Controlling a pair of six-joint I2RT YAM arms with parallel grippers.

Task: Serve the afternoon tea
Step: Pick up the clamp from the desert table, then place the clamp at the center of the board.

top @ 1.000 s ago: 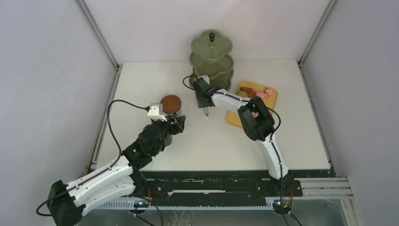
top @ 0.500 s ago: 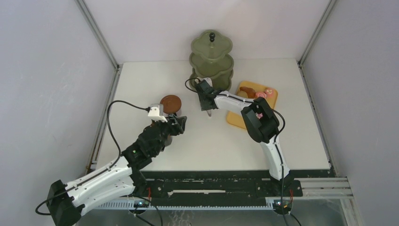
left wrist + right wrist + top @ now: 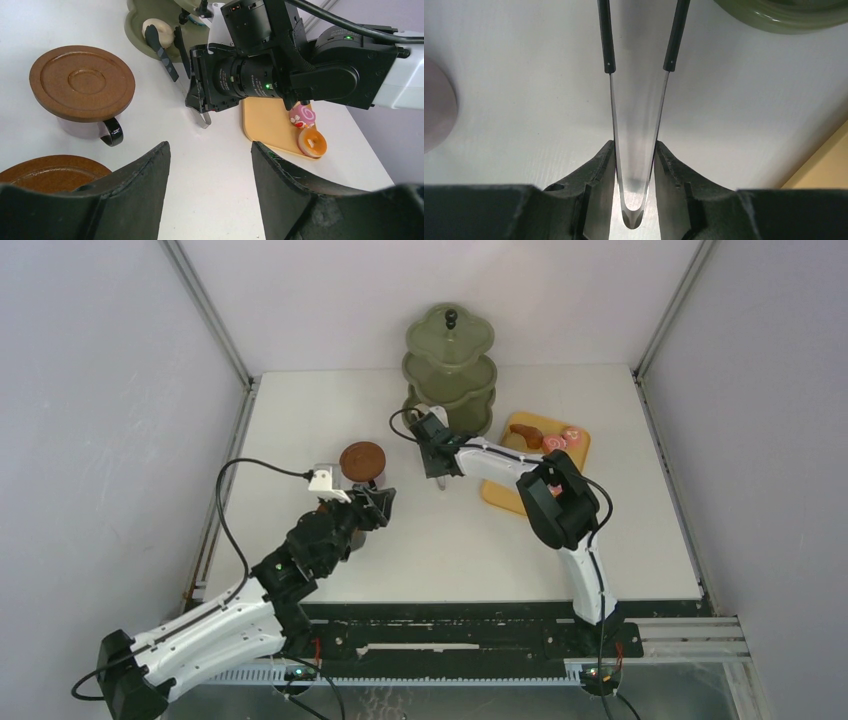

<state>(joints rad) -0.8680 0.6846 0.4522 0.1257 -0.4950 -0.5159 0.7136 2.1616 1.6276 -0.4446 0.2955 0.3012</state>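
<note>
Gripping the black tongs [image 3: 162,54] by their bent end, the right claw [image 3: 635,172] is closed hard on the metal, both fingers pressed against the spring loop. It reaches toward the olive-green stand [image 3: 450,340] at 12 o'clock on the table [image 3: 300,410]. The tong tips sit at a pale pastry [image 3: 163,27] on the stand's bottom tier, though it cannot be told whether they are pinching it or only touching it. A hold so far back on the tongs leaves the tips loosely governed. Any twist could likely nudge the pastry over the scalloped rim or drag it back out as the tongs withdraw. More servings wait on the orange-yellow tray [image 3: 265,120] at 2 o'clock, a pink swirl cake [image 3: 302,116] and a small donut [image 3: 312,143] among them. The right arm's elbow hangs over that tray, so a careless swing back might sweep them off. The left claw [image 3: 210,167] is wide open and holds nothing, hovering at 9 o'clock above one brown saucer [image 3: 45,170]. Close by is a cup [image 3: 85,131] with a second saucer [image 3: 82,82] resting on top like a lid. A descent slightly off line could tip that perched saucer or shove the cup by its handle.
</note>
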